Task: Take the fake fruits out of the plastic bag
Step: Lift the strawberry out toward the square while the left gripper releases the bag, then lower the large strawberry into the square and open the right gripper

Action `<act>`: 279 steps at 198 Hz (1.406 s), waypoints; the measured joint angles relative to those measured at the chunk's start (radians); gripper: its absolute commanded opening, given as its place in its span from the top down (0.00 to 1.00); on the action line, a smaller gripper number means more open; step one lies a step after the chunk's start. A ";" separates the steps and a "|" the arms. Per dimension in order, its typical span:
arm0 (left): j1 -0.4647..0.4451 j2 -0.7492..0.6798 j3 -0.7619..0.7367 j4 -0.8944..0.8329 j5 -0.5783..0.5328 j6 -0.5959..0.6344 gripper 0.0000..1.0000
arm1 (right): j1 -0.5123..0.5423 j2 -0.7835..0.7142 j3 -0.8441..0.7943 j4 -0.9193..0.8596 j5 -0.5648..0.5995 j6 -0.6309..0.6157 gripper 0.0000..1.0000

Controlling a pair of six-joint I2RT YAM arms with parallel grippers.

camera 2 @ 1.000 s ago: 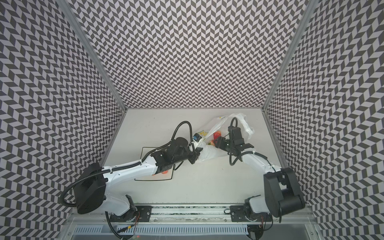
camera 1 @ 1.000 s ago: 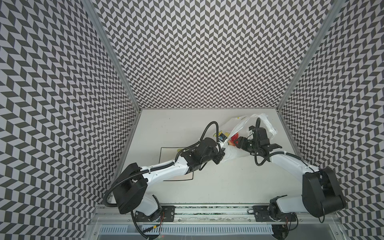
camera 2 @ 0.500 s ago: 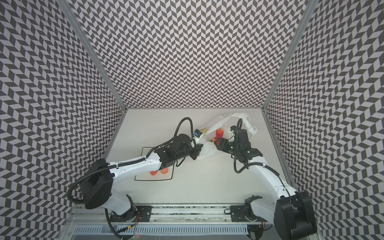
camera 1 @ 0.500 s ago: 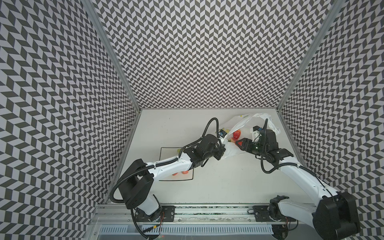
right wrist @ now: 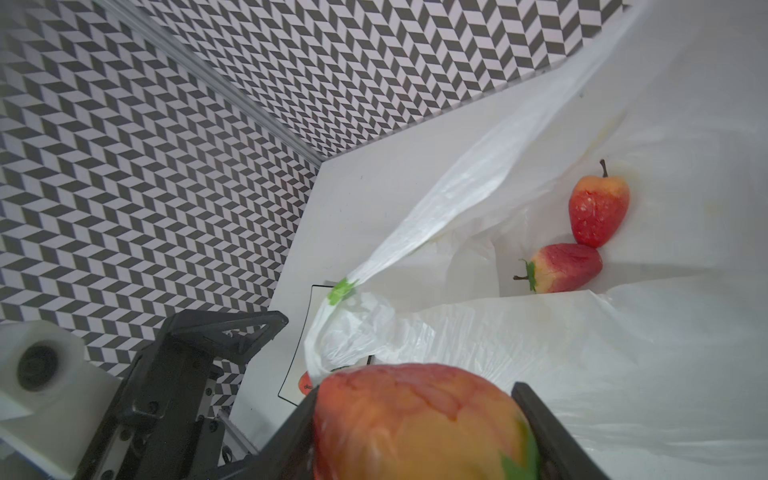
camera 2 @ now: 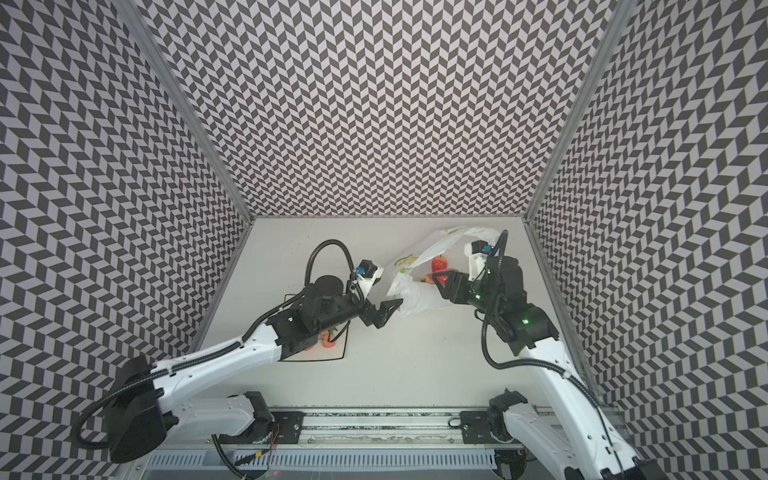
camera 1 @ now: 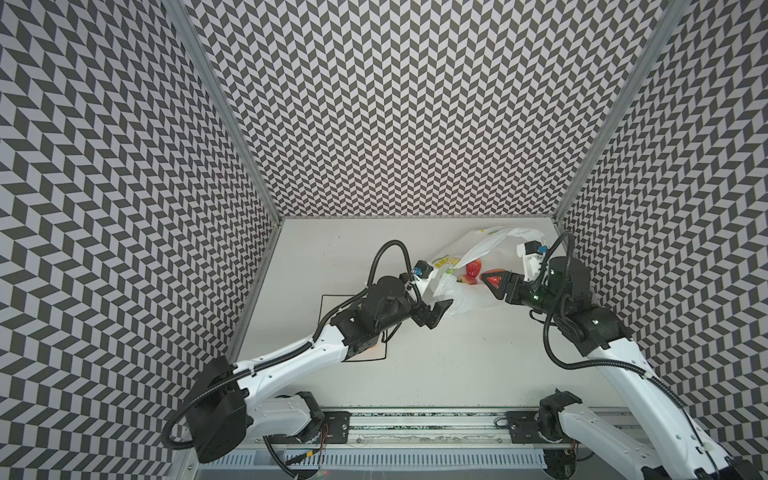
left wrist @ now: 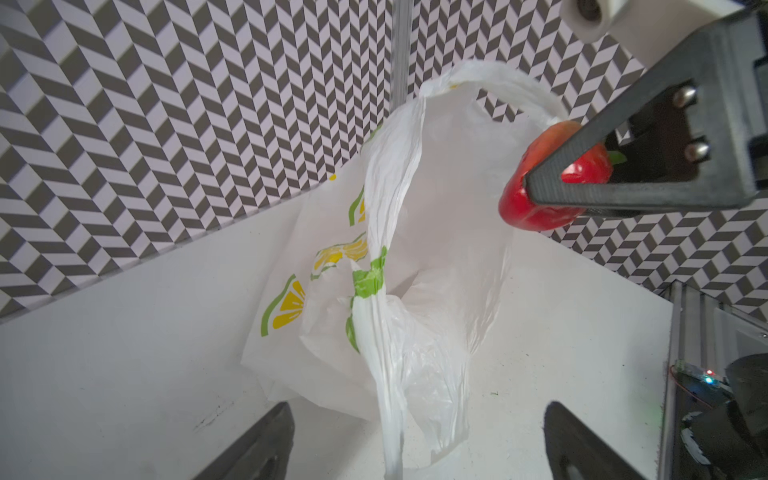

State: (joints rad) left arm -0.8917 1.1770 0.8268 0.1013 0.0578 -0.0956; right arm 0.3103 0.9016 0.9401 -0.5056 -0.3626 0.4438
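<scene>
two red toy fruits (right wrist: 598,208) lie touching inside the plastic bag (left wrist: 436,249), at the table's (camera 1: 415,374) far right. a third is clamped in the right gripper (camera 1: 492,284) above the bag's mouth. left gripper (camera 1: 439,312) stands wide open beside the twisted handle (left wrist: 386,291), holding nothing, so the unheld bag could snag and drag along, or the glossy fruit slip out before reaching the plate (camera 2: 343,353).

Open plastic bag (camera 1: 467,300) mouth, stretched handle (camera 1: 487,245) across it, bare table (camera 1: 436,365) nearer.
</scene>
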 measured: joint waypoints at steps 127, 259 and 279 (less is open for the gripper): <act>0.396 -0.374 0.167 -0.294 -0.538 -0.317 0.10 | 0.675 0.526 0.308 0.201 0.196 -0.126 0.51; 0.404 -0.454 0.187 -0.455 -0.736 -0.400 0.10 | 0.798 1.308 0.797 0.311 0.292 -0.197 0.51; 0.408 -0.454 0.186 -0.461 -0.737 -0.401 0.10 | 0.798 1.353 0.820 0.311 0.301 -0.208 0.50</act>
State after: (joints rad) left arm -0.4839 0.7231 1.0130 -0.3595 -0.6796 -0.4961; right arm 1.1088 2.2551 1.7603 -0.1951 -0.0616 0.2356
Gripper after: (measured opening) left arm 0.900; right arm 0.622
